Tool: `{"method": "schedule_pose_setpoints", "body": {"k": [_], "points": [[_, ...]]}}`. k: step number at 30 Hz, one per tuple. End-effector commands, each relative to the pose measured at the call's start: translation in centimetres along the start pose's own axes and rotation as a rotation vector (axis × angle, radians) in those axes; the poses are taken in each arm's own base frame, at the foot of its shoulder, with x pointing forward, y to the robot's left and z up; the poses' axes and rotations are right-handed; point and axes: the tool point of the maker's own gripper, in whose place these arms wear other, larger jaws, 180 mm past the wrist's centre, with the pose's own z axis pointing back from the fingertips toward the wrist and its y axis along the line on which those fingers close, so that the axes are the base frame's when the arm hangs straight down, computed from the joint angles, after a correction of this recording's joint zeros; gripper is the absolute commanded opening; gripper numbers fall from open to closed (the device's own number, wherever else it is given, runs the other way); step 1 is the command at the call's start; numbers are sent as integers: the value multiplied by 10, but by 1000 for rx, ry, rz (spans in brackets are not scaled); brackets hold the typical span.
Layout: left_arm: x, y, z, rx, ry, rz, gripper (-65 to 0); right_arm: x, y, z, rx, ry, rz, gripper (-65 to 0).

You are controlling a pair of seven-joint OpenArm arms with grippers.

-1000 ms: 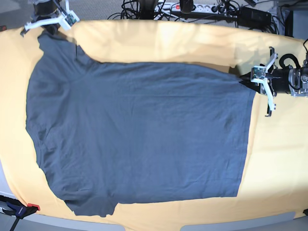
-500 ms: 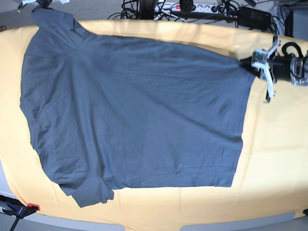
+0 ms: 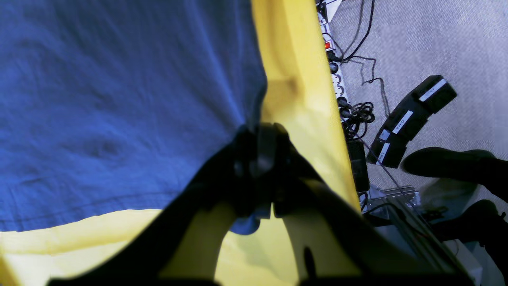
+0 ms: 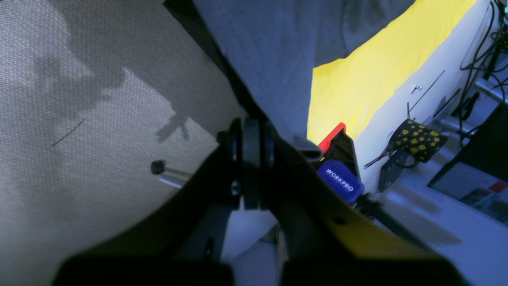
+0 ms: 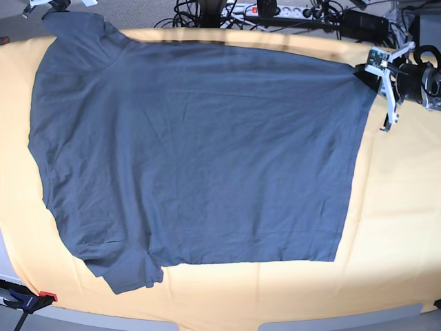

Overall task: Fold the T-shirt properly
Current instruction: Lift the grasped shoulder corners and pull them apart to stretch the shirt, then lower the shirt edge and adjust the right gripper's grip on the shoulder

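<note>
The dark slate-grey T-shirt (image 5: 200, 145) lies spread flat over the yellow cloth (image 5: 400, 227), collar end to the left, hem to the right. My left gripper (image 5: 375, 69) is at the far right corner of the hem, shut on that corner; the left wrist view shows the T-shirt (image 3: 119, 99) pinched in the left gripper (image 3: 257, 155), a small tuft sticking out below. My right gripper (image 5: 49, 8) is at the far left, beyond the table's back edge, shut on the shoulder end; the right wrist view shows the T-shirt (image 4: 270, 51) hanging from the right gripper (image 4: 251, 143).
A power strip and tangled cables (image 5: 275, 10) lie on the floor behind the table. Black power bricks (image 3: 408, 119) sit on the carpet. A blue and red clamp (image 5: 31, 301) grips the front left table edge, and another clamp (image 4: 340, 180) shows in the right wrist view.
Both grippers have drawn the shirt's far edge toward the back of the table. The whole shirt slid that way and now lies flatter and wider.
</note>
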Motion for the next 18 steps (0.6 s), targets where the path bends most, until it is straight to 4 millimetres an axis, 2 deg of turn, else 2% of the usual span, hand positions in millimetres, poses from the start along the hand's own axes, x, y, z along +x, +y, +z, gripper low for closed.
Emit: {"method": "schedule_pose_setpoints", "body": {"k": [1, 5, 9, 11, 14, 18], "points": [[2, 6, 5, 16, -2, -11, -650, 7, -11, 4, -50, -39, 9, -650], [7, 13, -1, 43, -22, -19, -650, 27, -30, 4, -141, -146, -34, -650], [12, 22, -19, 89, -27, -13, -650, 63, -71, -9, -275, -259, -75, -650], [13, 26, -27, 106, -21, -6, -650, 79, -85, -15, -290, -312, -106, -650], [1, 44, -34, 207, 60, 18, -650, 99, -99, -23, -279, -380, -146, -650], [-16, 87, -26, 462, 164, 67, -650, 120, -127, -26, -296, -470, -202, -650]]}}
